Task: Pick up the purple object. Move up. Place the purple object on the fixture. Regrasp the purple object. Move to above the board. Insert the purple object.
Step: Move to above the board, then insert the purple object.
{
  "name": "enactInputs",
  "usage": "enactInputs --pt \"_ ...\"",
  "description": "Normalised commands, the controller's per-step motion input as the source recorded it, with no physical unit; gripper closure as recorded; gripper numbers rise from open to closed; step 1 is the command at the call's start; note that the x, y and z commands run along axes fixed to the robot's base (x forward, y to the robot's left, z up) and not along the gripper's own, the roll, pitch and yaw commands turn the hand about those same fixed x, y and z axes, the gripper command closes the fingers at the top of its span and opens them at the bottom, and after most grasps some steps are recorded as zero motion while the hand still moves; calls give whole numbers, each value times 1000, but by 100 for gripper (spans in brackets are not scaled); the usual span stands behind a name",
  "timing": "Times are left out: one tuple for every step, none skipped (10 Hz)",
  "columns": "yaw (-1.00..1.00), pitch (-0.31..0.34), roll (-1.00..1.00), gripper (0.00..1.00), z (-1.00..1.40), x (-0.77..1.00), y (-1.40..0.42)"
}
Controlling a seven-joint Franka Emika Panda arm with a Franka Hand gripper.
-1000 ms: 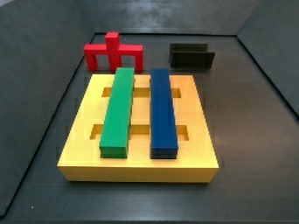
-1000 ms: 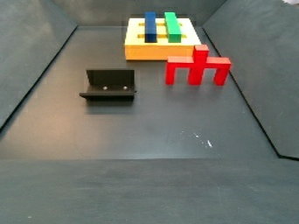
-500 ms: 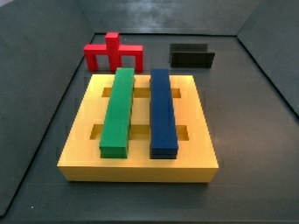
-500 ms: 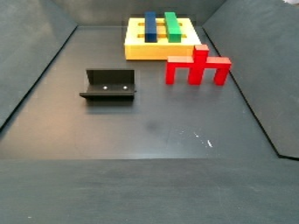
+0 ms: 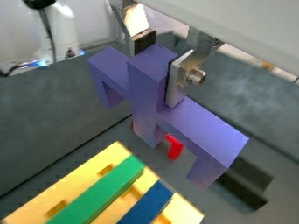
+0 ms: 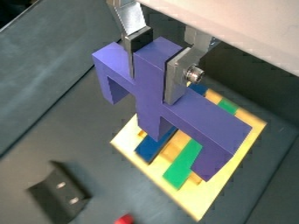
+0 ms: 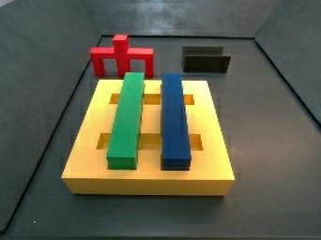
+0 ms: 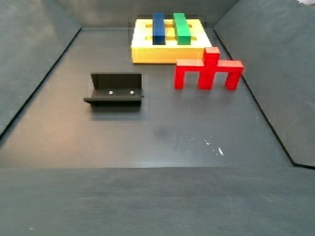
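Gripper: the gripper was clamped on the central post of the purple object, high above the floor and out of both side views; gripping the post left the legs free to meet slots.
Board: the board filled the lower centre of a side view, carrying a green bar and a dark-blue bar; a wrist view showed it under the held piece.
Red piece: the red piece stood behind the board, untouched.
Fixture: the fixture sat empty at left centre of a side view, so I judged the regrasp done.
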Motion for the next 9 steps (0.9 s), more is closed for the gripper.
enactInputs --pt "70 19 -823 100 -6 -79 11" --pt "40 -11 -525 100 5 -67 19" --pt "28 -21 -401 100 -3 -53 17" --pt "9 -19 -228 100 -5 -34 7" --pt "-43 0 -1 100 0 0 0" --pt "-74 -134 -206 100 -649 23 -163" --pt "-77 -141 -181 100 -686 23 -266" --pt "0 -140 -189 100 -669 146 -271" --pt "0 -129 -166 100 -714 40 -246"
